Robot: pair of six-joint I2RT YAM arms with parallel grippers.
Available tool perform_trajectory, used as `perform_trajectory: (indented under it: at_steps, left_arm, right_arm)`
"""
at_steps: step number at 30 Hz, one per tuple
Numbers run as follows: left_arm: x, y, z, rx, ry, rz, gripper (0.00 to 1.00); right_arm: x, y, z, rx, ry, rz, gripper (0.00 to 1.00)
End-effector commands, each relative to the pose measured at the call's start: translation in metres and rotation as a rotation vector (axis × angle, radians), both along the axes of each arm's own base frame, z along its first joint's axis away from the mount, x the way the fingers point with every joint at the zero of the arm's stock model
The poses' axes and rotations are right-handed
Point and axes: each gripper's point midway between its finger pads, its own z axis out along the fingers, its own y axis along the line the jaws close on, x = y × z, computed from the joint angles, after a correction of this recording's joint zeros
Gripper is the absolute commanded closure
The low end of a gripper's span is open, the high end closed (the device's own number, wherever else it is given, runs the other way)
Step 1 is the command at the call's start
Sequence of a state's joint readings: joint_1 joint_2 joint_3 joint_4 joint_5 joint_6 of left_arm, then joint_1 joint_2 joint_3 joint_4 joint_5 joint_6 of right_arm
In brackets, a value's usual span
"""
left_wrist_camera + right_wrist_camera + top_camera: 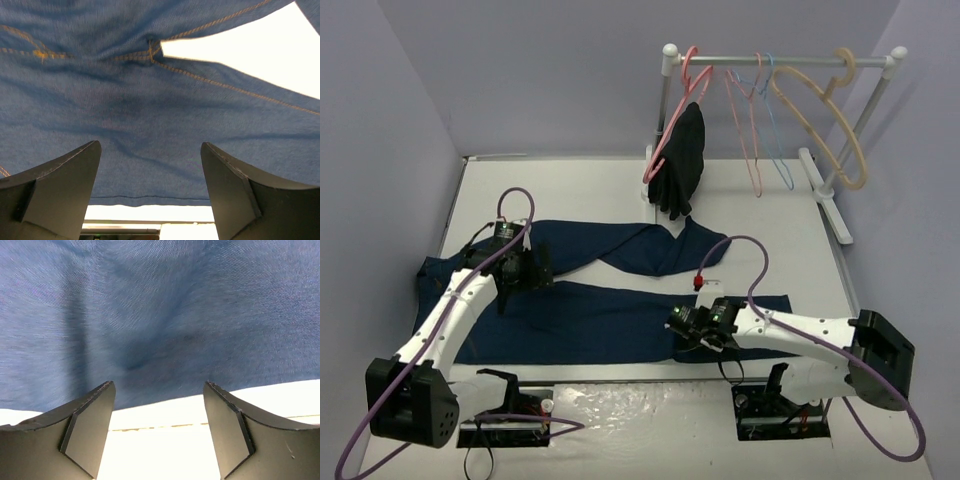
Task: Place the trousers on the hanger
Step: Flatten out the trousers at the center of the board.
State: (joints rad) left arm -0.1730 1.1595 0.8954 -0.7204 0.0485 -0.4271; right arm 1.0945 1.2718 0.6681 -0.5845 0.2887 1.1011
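The trousers (600, 320) lie flat on the table (570, 190), well apart from the hanger (780, 150) on the rail (780, 60), with left fingers (60, 185) and right fingers (75, 425) open over the denim, probably placed to pinch it.

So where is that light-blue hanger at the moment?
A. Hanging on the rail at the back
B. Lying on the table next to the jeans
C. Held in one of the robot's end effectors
A: the light-blue hanger hangs by its hook from the rail, well away from the trousers, which lie spread on the table.
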Motion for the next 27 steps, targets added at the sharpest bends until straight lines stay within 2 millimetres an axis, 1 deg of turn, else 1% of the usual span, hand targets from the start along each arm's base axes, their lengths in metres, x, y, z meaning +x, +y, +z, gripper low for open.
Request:
perform_trajectory:
  at_steps: [1,3,5,6,7,9,11,14,19,21,22,24,25,26,27]
  left_arm:
    - [0.029,-0.005,0.029,-0.013,-0.095,-0.031,0.22]
    - [0.032,-0.012,0.032,-0.041,-0.106,-0.057,0.22]
    - [0.034,-0.016,0.035,-0.051,-0.115,-0.077,0.22]
    - [0.033,-0.018,0.035,-0.060,-0.116,-0.090,0.22]
    - [0.033,-0.017,0.037,-0.058,-0.122,-0.096,0.22]
    - [0.031,-0.017,0.037,-0.056,-0.127,-0.100,0.22]
    - [0.028,-0.017,0.037,-0.057,-0.136,-0.102,0.22]
    - [0.023,-0.019,0.035,-0.070,-0.141,-0.108,0.22]
    - [0.012,-0.021,0.033,-0.084,-0.143,-0.122,0.22]
    - [0.006,-0.021,0.033,-0.085,-0.149,-0.131,0.22]
    - [0.005,-0.021,0.034,-0.086,-0.158,-0.131,0.22]
    - [0.001,-0.021,0.030,-0.091,-0.161,-0.131,0.22]
    - [0.001,-0.021,0.029,-0.096,-0.166,-0.132,0.22]
    - [0.000,-0.023,0.030,-0.105,-0.175,-0.136,0.22]
    - [-0.001,-0.023,0.028,-0.109,-0.174,-0.138,0.22]
  right_arm:
    - [0.037,-0.001,0.067,0.035,-0.167,-0.085,0.34]
    - [0.063,0.007,0.091,0.065,-0.264,-0.093,0.37]
    - [0.094,0.009,0.113,0.079,-0.345,-0.118,0.41]
    - [0.107,0.010,0.121,0.076,-0.371,-0.115,0.43]
    - [0.125,0.009,0.128,0.098,-0.408,-0.157,0.44]
    - [0.146,0.006,0.129,0.081,-0.447,-0.190,0.48]
    - [0.174,0.004,0.128,0.090,-0.477,-0.240,0.52]
    - [0.211,0.006,0.118,0.118,-0.493,-0.283,0.57]
    - [0.259,0.011,0.100,0.142,-0.508,-0.325,0.62]
    - [0.275,0.013,0.093,0.144,-0.520,-0.337,0.63]
    - [0.281,0.015,0.093,0.152,-0.528,-0.340,0.63]
    - [0.293,0.018,0.084,0.148,-0.525,-0.341,0.62]
    - [0.299,0.020,0.083,0.152,-0.535,-0.343,0.61]
    - [0.302,0.021,0.074,0.134,-0.521,-0.335,0.61]
    - [0.306,0.023,0.071,0.131,-0.518,-0.330,0.60]
